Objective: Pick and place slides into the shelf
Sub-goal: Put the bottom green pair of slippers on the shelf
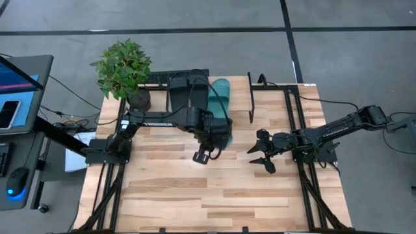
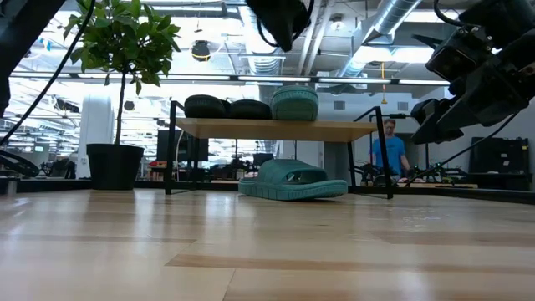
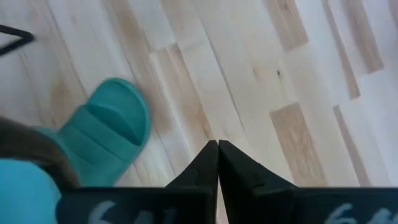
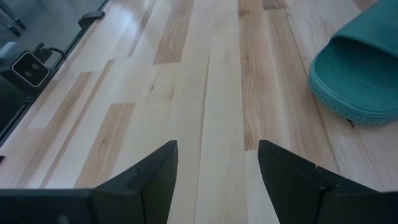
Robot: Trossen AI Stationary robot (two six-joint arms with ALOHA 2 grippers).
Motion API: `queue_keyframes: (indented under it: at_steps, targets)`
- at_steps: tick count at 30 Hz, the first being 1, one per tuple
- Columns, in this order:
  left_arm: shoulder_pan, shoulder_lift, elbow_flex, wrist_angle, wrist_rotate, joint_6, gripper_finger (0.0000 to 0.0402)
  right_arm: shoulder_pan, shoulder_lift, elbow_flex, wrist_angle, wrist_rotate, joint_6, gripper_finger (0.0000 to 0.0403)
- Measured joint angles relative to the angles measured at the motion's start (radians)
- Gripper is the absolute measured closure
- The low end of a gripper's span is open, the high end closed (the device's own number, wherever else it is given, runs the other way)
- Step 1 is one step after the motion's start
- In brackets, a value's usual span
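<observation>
- Slides: two black ones (image 2: 227, 106) and one teal slide (image 2: 294, 103) sit side by side on the shelf (image 2: 276, 129), black to the left, teal to the right; the last teal slide (image 2: 291, 181) lies flat on the worktop (image 1: 214, 188) under or just in front of the shelf.
- Left pincer (image 1: 201, 156): fingers pressed together, holding nothing, over bare worktop just beside the loose slide.
- Right pincer (image 1: 261, 158): fingers spread wide, empty, hovering to the right of the left arm.
- Risk: closed fingers would shove the slide instead of gripping it; the shelf's plank and legs crowd any approach; the two arms are near each other and could clash.
- Orientation: in the left wrist view the loose slide's rounded end (image 3: 127, 112) faces the open worktop; its long axis seems to run front to back, towards the shelf.
</observation>
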Motion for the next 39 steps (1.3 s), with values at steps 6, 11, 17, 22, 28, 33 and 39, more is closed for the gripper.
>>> queue_keyframes:
  at_steps: [6,11,17,22,28,33,39]
  targets:
    - [0.004,0.002,-0.109,0.048,-0.038,0.026,0.0401,0.0,0.0,0.0,0.001,0.0,0.001,0.0188]
    - [0.021,0.0,-0.15,0.091,-0.059,0.035,0.0401,0.0,0.0,0.0,0.002,0.0,0.0,0.0188]
    - [0.042,0.001,-0.165,0.123,-0.089,0.056,0.0401,0.0,0.0,0.0,0.002,0.0,0.001,0.0188]
    - [0.061,0.001,-0.165,0.141,-0.123,0.058,0.0401,0.0,0.0,0.0,0.001,0.0,0.0,0.0188]
    - [0.076,0.001,-0.165,0.152,-0.149,0.06,0.0401,0.0,0.0,0.0,0.001,0.0,0.0,0.0188]
    - [0.085,0.001,-0.165,0.155,-0.171,0.067,0.0401,0.0,0.0,0.0,0.001,0.0,0.0,0.0188]
    - [0.107,0.001,-0.165,0.182,-0.197,0.079,0.0401,0.0,0.0,0.0,0.001,0.0,0.0,0.0188]
